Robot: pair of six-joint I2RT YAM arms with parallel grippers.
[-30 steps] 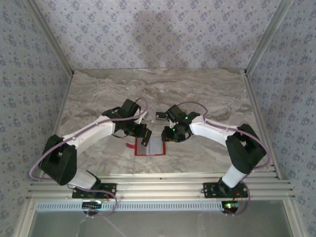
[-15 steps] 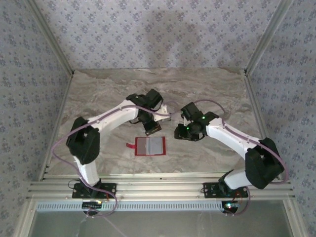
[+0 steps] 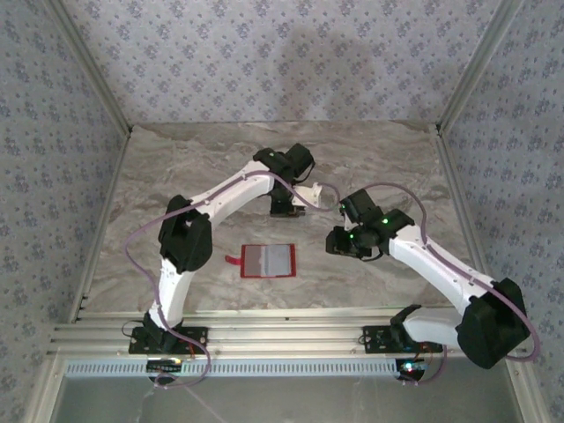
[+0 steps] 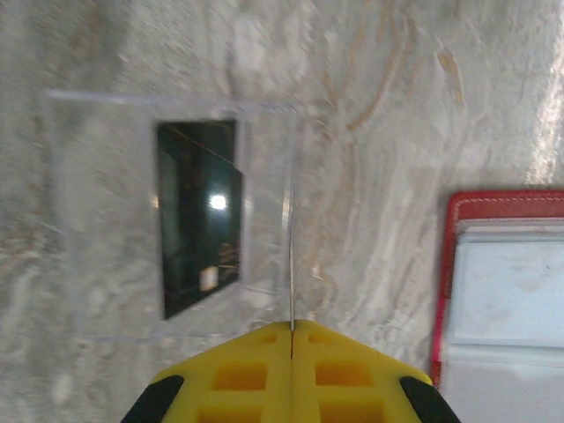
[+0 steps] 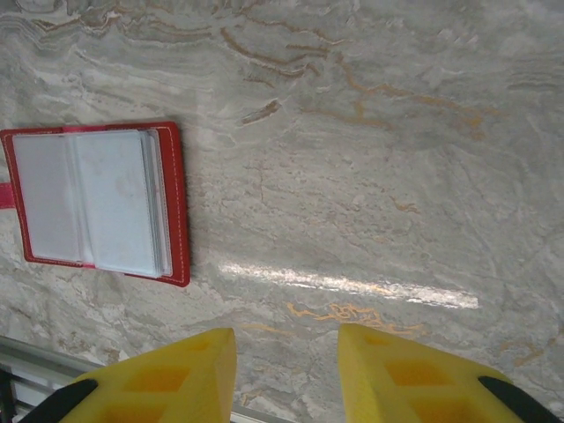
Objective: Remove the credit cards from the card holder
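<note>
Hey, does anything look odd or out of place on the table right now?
Nothing spilled or damaged. The holder lies open and flat. One dark card lies apart on the table, in a box that is clear, so easy to miss. The left hand seems to pinch a second card edge-on.

Legible text, labels, numbers: none | card holder [image 5: 95,204]: no lettering readable | credit cards [image 4: 198,216]: print unreadable

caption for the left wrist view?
Left end effector, shut, over a clear box with a dark card in it on the marble table; red card holder at right.
</note>
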